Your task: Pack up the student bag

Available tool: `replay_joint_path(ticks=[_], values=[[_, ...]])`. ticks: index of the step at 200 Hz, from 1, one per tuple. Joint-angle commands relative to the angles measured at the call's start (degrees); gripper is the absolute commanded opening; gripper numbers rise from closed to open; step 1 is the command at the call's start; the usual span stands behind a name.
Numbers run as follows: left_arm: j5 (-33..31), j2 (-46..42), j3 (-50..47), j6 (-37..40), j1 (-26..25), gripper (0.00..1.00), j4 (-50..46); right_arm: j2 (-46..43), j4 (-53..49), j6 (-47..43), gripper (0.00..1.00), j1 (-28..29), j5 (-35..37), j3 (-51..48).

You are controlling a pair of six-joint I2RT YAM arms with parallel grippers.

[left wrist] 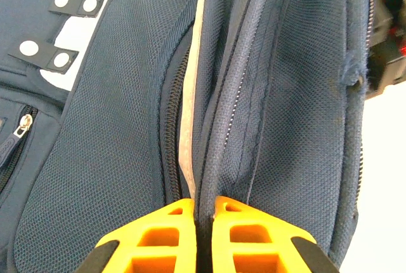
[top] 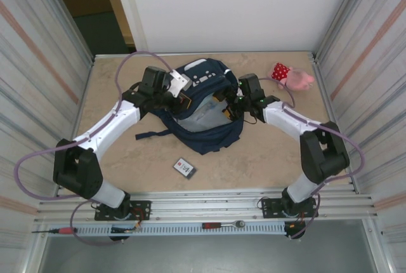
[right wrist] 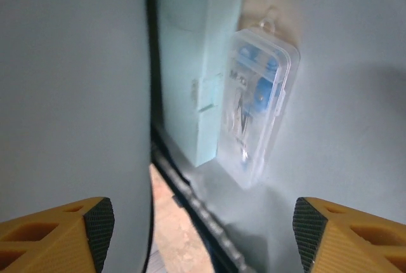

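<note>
The navy student bag [top: 206, 130] lies mid-table with its main compartment unzipped and its grey lining showing. My left gripper [left wrist: 203, 213] is shut on the bag's zipper edge [left wrist: 219, 127], holding the opening's left side [top: 184, 99]. At the right side of the opening, my right gripper [top: 230, 108] reaches inside. In the right wrist view it [right wrist: 203, 232] is open with nothing between its fingers. Ahead of it, on the lining, a clear plastic case [right wrist: 257, 114] with blue contents lies beside a light-blue box [right wrist: 193, 63].
A pink plush toy in a red dotted dress [top: 293, 77] sits at the back right. A small dark card-like item [top: 184, 167] lies on the table in front of the bag. Metal walls close in both sides. A screwdriver [top: 54, 230] and a ratchet [top: 223, 224] lie on the front rail.
</note>
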Motion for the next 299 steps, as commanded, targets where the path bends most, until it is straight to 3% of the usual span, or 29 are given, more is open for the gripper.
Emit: replay_joint_path(ticks=[1,36,85,93,102,112,124,143,177,194,238,279,299], values=[[3.00,-2.96,-0.56,-0.34,-0.56,0.01,1.69,-9.52,2.17,-3.05,0.76,1.59,0.09,-4.10],[3.42,-2.57,-0.92,-0.84,-0.65,0.01,1.96,-15.96,5.99,-4.54,0.79,6.92,2.38,-6.72],[3.42,-2.19,-1.34,-0.18,-1.95,0.01,1.58,-8.49,12.71,-0.54,0.75,7.86,1.84,-2.24],[3.33,-2.15,-1.48,0.10,-2.21,0.03,1.35,-6.68,10.95,-0.31,0.68,7.81,1.68,-0.20],[3.00,-2.24,-1.81,-0.25,-2.15,0.08,1.33,-5.01,6.90,-1.00,0.48,7.73,2.63,2.00],[2.60,-2.53,-2.56,-1.50,-1.42,0.20,1.76,-3.83,5.45,-1.63,0.30,7.35,3.28,2.85],[4.41,-2.98,-3.96,-4.31,1.19,0.38,2.73,-3.17,6.42,-1.15,0.18,6.32,2.22,2.62],[9.01,-4.02,-7.30,-9.84,7.87,0.58,5.02,-4.13,7.28,-2.15,0.08,4.71,0.24,3.13],[16.21,-4.88,-14.17,-14.53,20.00,0.70,11.47,-7.02,3.40,-6.48,0.01,2.06,-3.06,6.21],[19.52,-3.55,-14.47,-8.46,22.57,0.74,10.33,-7.75,2.44,-6.71,0.00,0.56,-5.78,6.90],[23.23,3.09,-9.08,24.28,22.55,0.75,-1.74,-7.72,0.77,-7.92,0.00,-1.57,-9.33,6.73],[21.47,8.40,-6.85,44.54,21.91,0.75,-6.95,-6.08,0.95,-8.69,0.01,-1.74,-10.40,6.61],[18.19,11.24,-5.90,50.56,20.50,0.75,-8.37,-5.39,0.75,-8.82,0.01,-1.78,-11.17,6.29]])
